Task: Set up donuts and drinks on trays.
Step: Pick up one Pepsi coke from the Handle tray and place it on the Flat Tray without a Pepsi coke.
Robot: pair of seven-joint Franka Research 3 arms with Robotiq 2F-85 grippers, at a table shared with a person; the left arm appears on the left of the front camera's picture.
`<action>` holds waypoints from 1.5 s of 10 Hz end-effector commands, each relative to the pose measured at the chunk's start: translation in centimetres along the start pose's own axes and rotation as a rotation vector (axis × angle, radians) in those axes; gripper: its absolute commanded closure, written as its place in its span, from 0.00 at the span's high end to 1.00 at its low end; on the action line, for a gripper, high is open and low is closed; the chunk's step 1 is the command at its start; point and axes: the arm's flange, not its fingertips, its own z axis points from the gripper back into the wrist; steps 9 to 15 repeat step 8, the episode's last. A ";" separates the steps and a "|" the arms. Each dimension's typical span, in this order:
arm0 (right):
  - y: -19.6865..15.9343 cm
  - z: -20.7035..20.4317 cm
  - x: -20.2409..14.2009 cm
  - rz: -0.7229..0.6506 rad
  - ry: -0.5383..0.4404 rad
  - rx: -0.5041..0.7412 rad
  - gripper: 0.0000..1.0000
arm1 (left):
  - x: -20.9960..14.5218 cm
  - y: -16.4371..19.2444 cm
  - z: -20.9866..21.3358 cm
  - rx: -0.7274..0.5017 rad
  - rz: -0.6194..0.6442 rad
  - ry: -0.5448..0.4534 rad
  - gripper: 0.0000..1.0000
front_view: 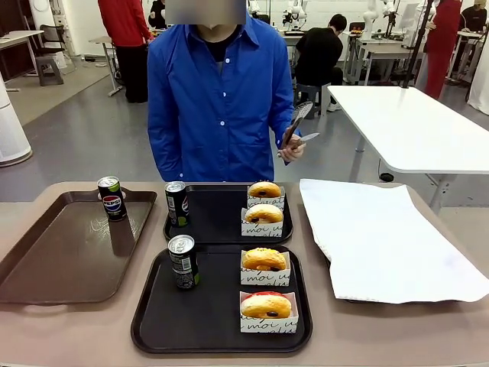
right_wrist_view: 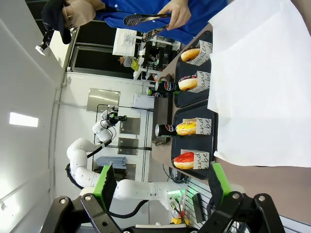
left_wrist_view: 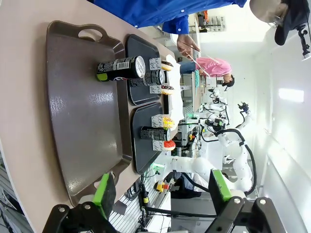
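Front view: two black trays [front_view: 153, 321] lying in line, each carrying one can [front_view: 183, 261] and two sleeved donuts [front_view: 265, 306]; third can [front_view: 112, 198] standing on brown tray [front_view: 46, 260]; person's hand [front_view: 293, 149] holding tongs [front_view: 298, 122].

Left wrist view: left gripper [left_wrist_view: 163, 191] hanging wide open, gripping nothing; brown tray directly ahead, black trays beyond.

Right wrist view: right gripper [right_wrist_view: 160, 183] gaping fully, empty; white paper [right_wrist_view: 262, 82] and trays lying ahead.
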 end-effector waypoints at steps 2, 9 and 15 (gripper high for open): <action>0.0 -0.1 0.1 0.015 -0.003 0.020 1.00 | -0.3 0.1 0.0 0.013 -0.006 -0.003 1.00; 0.0 -0.1 0.1 0.015 -0.003 0.020 1.00 | -0.3 0.1 0.0 0.013 -0.006 -0.003 1.00; 0.0 -0.1 0.1 0.015 -0.003 0.020 1.00 | -0.3 0.1 0.0 0.013 -0.006 -0.003 1.00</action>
